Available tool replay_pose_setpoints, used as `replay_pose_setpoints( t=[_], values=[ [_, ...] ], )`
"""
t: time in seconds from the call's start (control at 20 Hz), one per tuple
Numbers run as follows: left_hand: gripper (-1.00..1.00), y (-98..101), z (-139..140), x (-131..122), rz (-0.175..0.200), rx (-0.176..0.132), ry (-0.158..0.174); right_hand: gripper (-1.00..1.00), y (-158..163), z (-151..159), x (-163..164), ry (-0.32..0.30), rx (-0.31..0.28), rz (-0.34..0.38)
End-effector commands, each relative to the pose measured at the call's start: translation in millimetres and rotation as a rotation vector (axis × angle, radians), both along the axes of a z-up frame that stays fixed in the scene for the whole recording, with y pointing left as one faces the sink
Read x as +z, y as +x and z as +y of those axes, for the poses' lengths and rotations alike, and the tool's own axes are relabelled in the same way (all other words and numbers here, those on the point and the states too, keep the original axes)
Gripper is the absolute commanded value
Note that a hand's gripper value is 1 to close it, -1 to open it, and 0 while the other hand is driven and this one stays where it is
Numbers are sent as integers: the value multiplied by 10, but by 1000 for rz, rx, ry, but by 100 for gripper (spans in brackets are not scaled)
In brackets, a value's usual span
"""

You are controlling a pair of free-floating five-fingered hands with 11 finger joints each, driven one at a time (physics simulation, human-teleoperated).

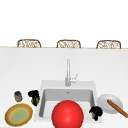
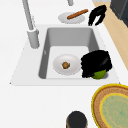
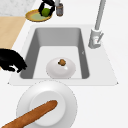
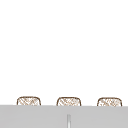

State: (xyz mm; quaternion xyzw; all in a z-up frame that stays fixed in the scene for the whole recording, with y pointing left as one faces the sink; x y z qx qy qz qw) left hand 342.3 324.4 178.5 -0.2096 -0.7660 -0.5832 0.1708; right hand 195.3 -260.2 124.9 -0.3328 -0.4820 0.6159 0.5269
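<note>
My left hand (image 1: 34, 95) is shut on a small green fruit (image 1: 35, 100) and hangs by the sink's left rim, between the sink (image 1: 42, 93) and a yellow-rimmed plate (image 1: 18, 114). In the left side view the left hand (image 2: 96, 63) covers most of the fruit (image 2: 99, 74). In the right side view the left hand (image 3: 46, 5) and the fruit (image 3: 45, 11) appear above the yellow plate (image 3: 35, 16). My right hand (image 1: 96, 111) hovers at the sink's front right corner, fingers relaxed and pointing down, holding nothing. It also shows as the far hand (image 2: 97, 15) and the near hand (image 3: 11, 62).
A big red round thing (image 1: 67, 114) blocks the front view of the sink. A white round dish with a brown lump (image 2: 66, 65) lies in the basin. A white plate (image 1: 106, 100) on the right holds a brown bread stick (image 1: 117, 108). A dark cup (image 1: 18, 96) stands left. The faucet (image 1: 68, 72) rises behind the sink.
</note>
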Motion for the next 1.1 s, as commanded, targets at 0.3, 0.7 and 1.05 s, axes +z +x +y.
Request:
replay_pose_setpoints(
  t=[0.3, 0.7, 1.05],
  values=[
    [100, -514, 557, 94, 0, 10, 5, 0, 0, 0, 0, 0, 0, 0],
    [100, -872, 1051, 76, 33, 21, 12, 0, 0, 0, 0, 0, 0, 0],
    [100, -912, 1218, -235, -39, 27, -17, 0, 0, 0, 0, 0, 0, 0]
  ],
)
